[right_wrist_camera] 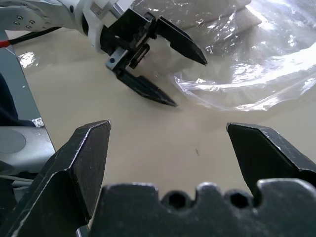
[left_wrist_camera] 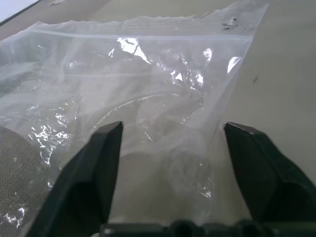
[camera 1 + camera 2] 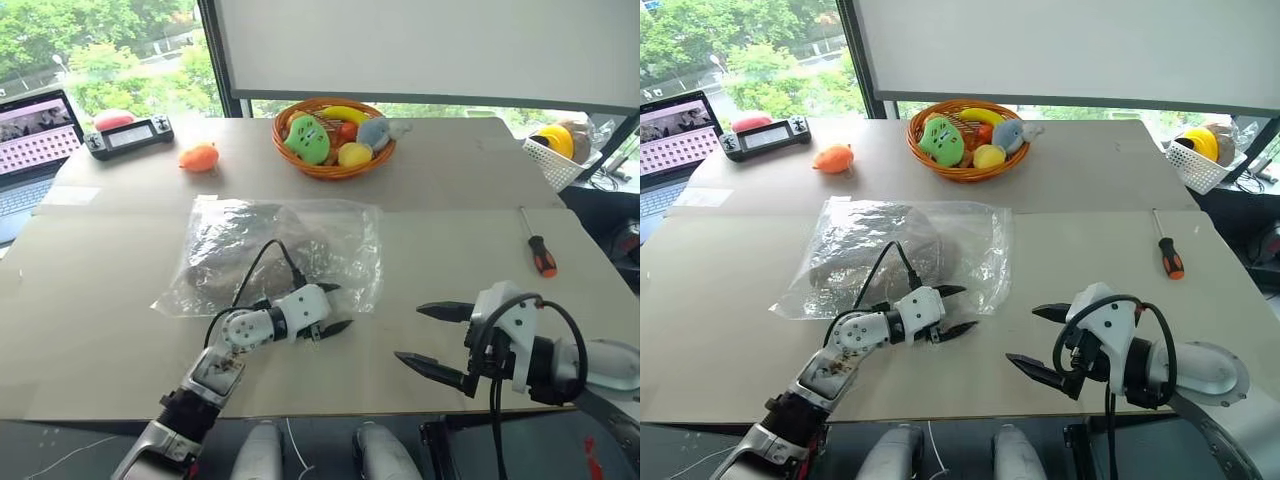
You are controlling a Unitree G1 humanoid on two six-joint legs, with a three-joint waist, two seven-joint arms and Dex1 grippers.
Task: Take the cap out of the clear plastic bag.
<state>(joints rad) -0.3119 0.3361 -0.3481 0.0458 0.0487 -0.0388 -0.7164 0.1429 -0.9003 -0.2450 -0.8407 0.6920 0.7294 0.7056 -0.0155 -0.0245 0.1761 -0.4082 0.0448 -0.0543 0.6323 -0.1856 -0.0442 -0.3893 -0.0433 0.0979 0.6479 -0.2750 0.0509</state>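
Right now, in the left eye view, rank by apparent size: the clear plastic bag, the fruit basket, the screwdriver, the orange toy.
1. clear plastic bag
2. fruit basket
3. screwdriver and orange toy: too close to rank

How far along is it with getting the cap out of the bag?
Nothing looks done yet: the cap is inside the clear plastic bag, which lies flat on the table. In hand: the left pincer sits at the bag's near edge, its fingers apart around the plastic, not yet pinching it. The right pincer waits open beside it, holding nothing. Gripping the bag and pulling the cap out remain.
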